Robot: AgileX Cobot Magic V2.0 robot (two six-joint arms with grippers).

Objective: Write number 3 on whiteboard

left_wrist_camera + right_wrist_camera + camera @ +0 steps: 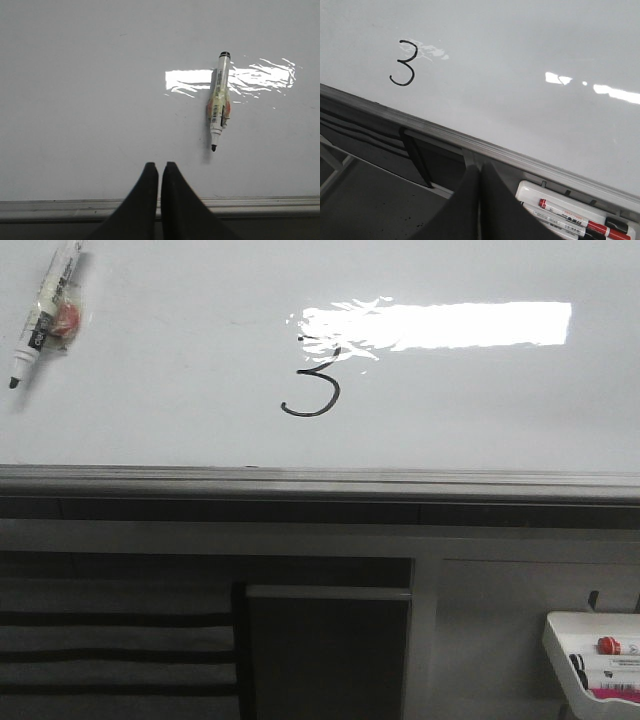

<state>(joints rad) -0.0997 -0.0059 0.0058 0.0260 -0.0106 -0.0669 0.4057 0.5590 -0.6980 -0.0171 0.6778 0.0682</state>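
The number 3 (311, 385) stands in black ink on the whiteboard (150, 390), just left of the bright glare; it also shows in the right wrist view (404, 63). An uncapped black marker (45, 312) lies on the board at the far left, tip toward the rail; it shows in the left wrist view (220, 99). My left gripper (160, 166) is shut and empty, above the board's near edge, apart from the marker. My right gripper (480, 167) is shut and empty, below the grey rail (470, 142). Neither gripper shows in the front view.
A small white marker tray (560, 635) with red-capped and other markers hangs below the board at the right; it shows beside my right gripper (530, 189). Dark panels and a grey frame (330, 640) lie under the rail (320, 480).
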